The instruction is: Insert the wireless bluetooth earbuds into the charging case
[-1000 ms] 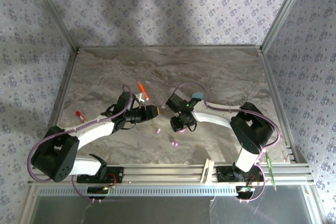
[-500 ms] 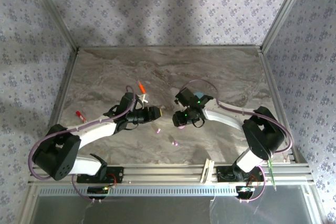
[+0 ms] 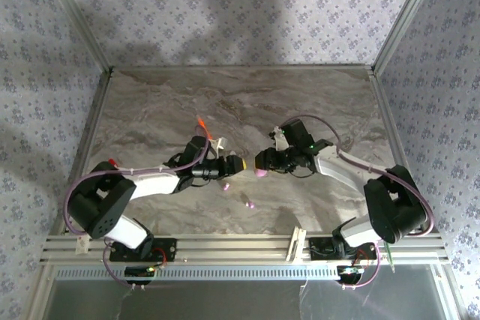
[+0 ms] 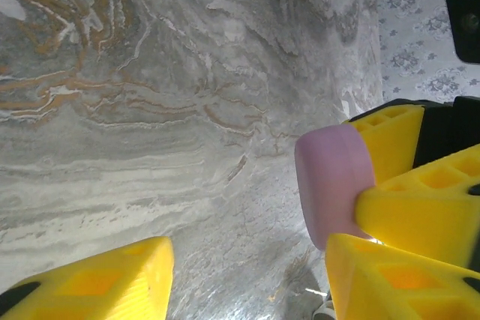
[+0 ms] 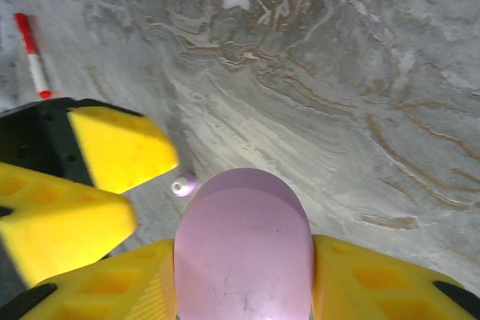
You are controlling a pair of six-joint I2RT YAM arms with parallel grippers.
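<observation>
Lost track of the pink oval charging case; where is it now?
The pink oval plastic charging case is clamped in the right hand over the middle of the marble table, just right of the left hand.

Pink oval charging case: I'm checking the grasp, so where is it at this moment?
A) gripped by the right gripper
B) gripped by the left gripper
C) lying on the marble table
A: the right wrist view shows the pink oval charging case clamped in the right gripper, while the left gripper stands open alongside.
</observation>
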